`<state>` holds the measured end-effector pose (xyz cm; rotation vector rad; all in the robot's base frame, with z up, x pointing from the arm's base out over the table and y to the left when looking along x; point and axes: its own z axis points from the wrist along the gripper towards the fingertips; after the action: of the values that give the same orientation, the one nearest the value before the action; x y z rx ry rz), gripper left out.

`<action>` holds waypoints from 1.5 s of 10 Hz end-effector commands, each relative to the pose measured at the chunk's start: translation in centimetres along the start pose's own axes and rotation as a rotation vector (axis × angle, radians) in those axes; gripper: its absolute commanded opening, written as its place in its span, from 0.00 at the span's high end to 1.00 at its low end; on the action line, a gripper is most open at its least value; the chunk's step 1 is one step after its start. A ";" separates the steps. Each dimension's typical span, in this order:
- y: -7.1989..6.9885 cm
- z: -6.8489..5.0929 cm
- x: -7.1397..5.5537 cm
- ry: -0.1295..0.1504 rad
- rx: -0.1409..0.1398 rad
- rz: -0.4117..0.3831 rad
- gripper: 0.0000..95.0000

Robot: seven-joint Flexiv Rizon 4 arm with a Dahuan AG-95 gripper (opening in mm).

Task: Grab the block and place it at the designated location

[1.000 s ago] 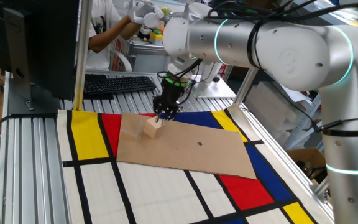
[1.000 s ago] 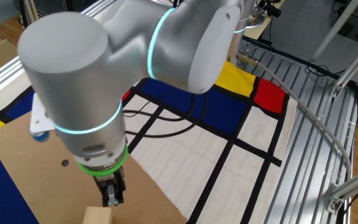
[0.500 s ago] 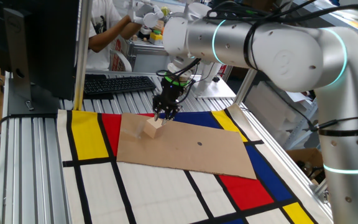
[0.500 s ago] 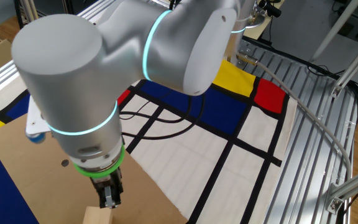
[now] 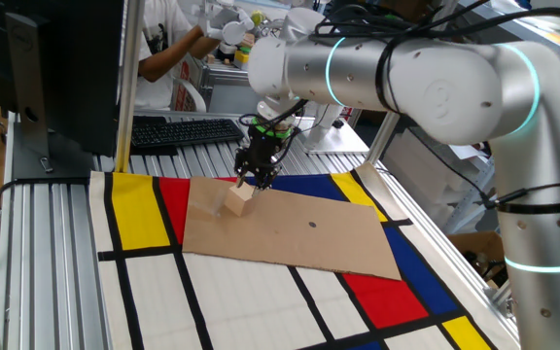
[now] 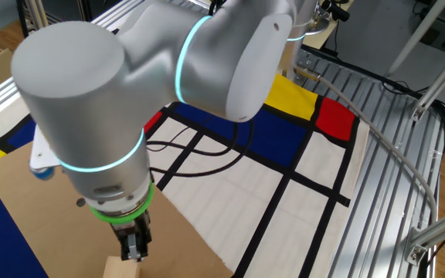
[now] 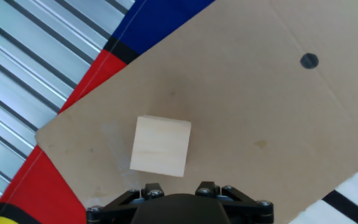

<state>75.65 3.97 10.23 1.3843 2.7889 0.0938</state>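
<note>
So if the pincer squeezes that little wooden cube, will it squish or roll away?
Probably neither. The small pale tan wooden cube looks solid, with crisp edges, so it should stay stiff when squeezed. It rests on a flat face on the brown cardboard sheet, so a push would likely slide it, not roll it. Being small and wooden, it is probably light.

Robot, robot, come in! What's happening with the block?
Tool above block, not gripping. Block loose on cardboard. Nothing in the way.
</note>
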 end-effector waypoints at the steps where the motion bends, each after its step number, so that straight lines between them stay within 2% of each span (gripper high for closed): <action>1: 0.3 0.2 -0.1 -0.004 0.000 0.013 0.60; 3: 0.3 0.2 -0.1 0.003 -0.001 0.011 0.60; 4: 0.3 0.2 -0.1 0.005 -0.001 0.012 0.40; 7: 0.3 0.2 0.0 0.005 -0.006 0.015 0.40; 8: 0.4 0.4 0.0 0.006 -0.011 0.019 0.60; 12: 0.4 0.4 0.0 0.009 0.001 0.019 0.60; 15: 0.4 0.4 0.0 0.014 -0.001 0.016 0.60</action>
<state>76.16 4.25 9.74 1.4092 2.7891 0.1071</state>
